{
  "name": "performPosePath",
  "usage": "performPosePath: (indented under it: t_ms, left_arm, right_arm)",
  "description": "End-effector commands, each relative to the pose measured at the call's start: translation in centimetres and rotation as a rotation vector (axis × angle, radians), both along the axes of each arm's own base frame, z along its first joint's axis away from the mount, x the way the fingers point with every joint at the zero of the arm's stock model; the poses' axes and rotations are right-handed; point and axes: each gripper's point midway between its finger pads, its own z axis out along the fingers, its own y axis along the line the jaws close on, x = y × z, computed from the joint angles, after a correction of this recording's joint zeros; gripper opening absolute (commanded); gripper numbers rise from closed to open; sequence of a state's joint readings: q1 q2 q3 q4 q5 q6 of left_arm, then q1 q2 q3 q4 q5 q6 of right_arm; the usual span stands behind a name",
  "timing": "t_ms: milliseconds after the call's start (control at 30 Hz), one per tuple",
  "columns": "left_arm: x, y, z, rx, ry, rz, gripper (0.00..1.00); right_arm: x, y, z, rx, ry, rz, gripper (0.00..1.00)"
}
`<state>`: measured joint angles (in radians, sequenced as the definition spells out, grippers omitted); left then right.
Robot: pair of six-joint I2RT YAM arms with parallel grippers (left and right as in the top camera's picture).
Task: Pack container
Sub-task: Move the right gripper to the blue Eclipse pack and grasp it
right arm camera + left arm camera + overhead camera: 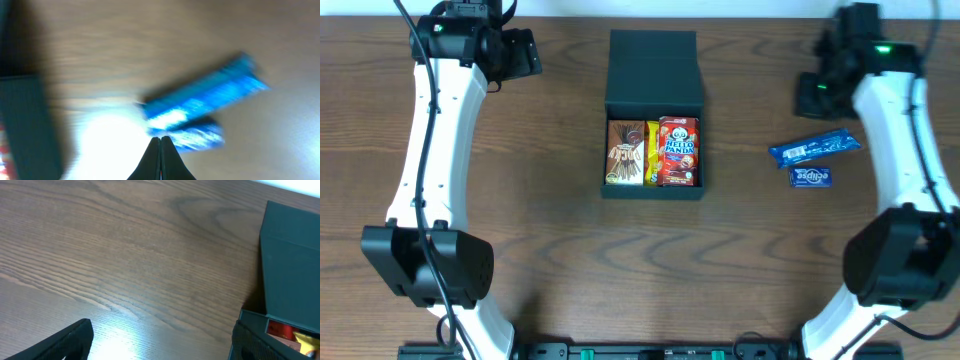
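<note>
Reading "HELLO PANDA" on the red box (679, 150) is easy; it lies in the open container (654, 70) at frame centre, beside a brown box (625, 153) with unclear lettering. At right, a small pack (811, 176) reads "eclipse"; the blue wrapper (814, 148) above it is illegible. The left gripper (162, 335) gapes wide, empty; the right gripper (160, 157) is clenched on nothing.

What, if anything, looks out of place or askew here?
Nothing is spilled or damaged. Two packets lie on the table to the right of the box, outside it: the long blue packet lies tilted, with the small blue packet beside it.
</note>
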<state>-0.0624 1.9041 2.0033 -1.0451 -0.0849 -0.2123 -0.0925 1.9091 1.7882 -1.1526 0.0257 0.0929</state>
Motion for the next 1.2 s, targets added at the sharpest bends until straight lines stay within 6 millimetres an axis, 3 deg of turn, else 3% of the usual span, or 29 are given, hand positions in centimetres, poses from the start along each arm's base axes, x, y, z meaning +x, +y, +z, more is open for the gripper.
performPosePath:
  t_ms: [0,33,100,167,200,300,400,767,933,1167]
  left_arm:
    - [0.3,0.1,0.3,-0.003,-0.012,0.007,0.90]
    - [0.3,0.1,0.4,-0.003,-0.013,0.007,0.90]
    - [0.3,0.1,0.4,-0.003,-0.015,0.007,0.90]
    - [0.4,0.1,0.4,-0.003,-0.016,0.007,0.90]
    - [0.4,0.1,0.4,-0.003,-0.018,0.007,0.90]
    - [0.4,0.1,0.4,-0.003,-0.018,0.007,0.90]
    - [0.4,0.1,0.4,-0.003,-0.019,0.007,0.91]
    - [0.4,0.1,0.4,0.003,-0.017,-0.003,0.91]
    - [0.4,0.1,0.4,0.003,-0.017,-0.003,0.91]
    - [0.4,0.1,0.4,0.005,-0.017,-0.006,0.91]
  right_arm:
    - [-1.0,-3.2,0.2,-0.066,0.026,-0.045,0.01]
    - [-1.2,-3.8,0.2,-0.055,0.027,-0.099,0.02]
    - [-1.4,-4.8,0.2,-0.028,0.016,-0.218,0.12]
    - [-1.5,-5.6,0.2,-0.020,0.006,-0.326,0.15]
    - [-1.6,-5.9,0.2,-0.015,0.001,-0.382,0.21]
    - [-1.8,-6.0,-0.1,0.005,-0.002,-0.498,0.52]
    - [-2.1,-5.9,-1.0,0.015,0.028,-0.543,0.66]
    - [-3.6,-4.6,-6.1,0.070,0.208,-0.746,0.66]
    - [-3.1,-4.3,-6.7,0.092,0.192,-0.854,0.61]
    - [-0.9,-2.9,-6.8,0.181,0.116,-0.968,0.60]
